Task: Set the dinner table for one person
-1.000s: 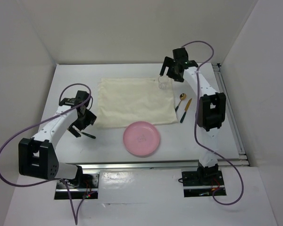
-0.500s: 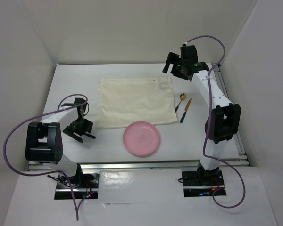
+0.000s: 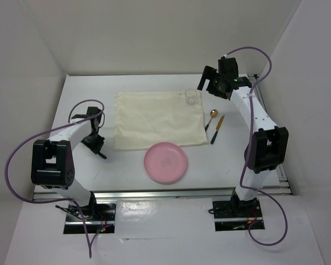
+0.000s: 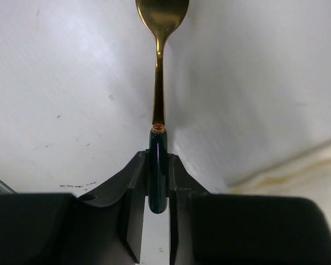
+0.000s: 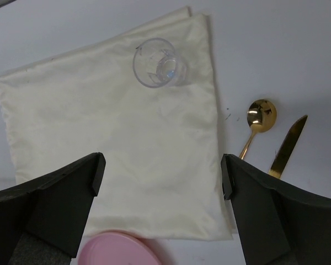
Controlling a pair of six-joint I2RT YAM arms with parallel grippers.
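Note:
On the dinner table (image 3: 127, 171), left of the cream mat (image 3: 154, 118), my left gripper (image 3: 92, 141) is down at the surface. In the left wrist view it (image 4: 157, 160) is shut on the dark handle of a gold utensil (image 4: 159, 83), whose head is cut off at the top edge. My right gripper (image 3: 206, 81) hangs open above the far right, past the clear glass (image 3: 191, 97) standing on the mat's far right corner. The right wrist view shows the glass (image 5: 159, 62), the mat (image 5: 110, 121) and the open gripper (image 5: 163, 165) with nothing in it.
A pink plate (image 3: 165, 162) lies just in front of the mat's near edge. A gold spoon (image 3: 212, 117) and a gold knife (image 3: 217, 129), both dark-handled, lie side by side right of the mat. White walls enclose the table on three sides.
My left gripper dropped to the table and closed on the utensil's handle. My right arm pulled back from the glass toward the right, its jaws staying open.

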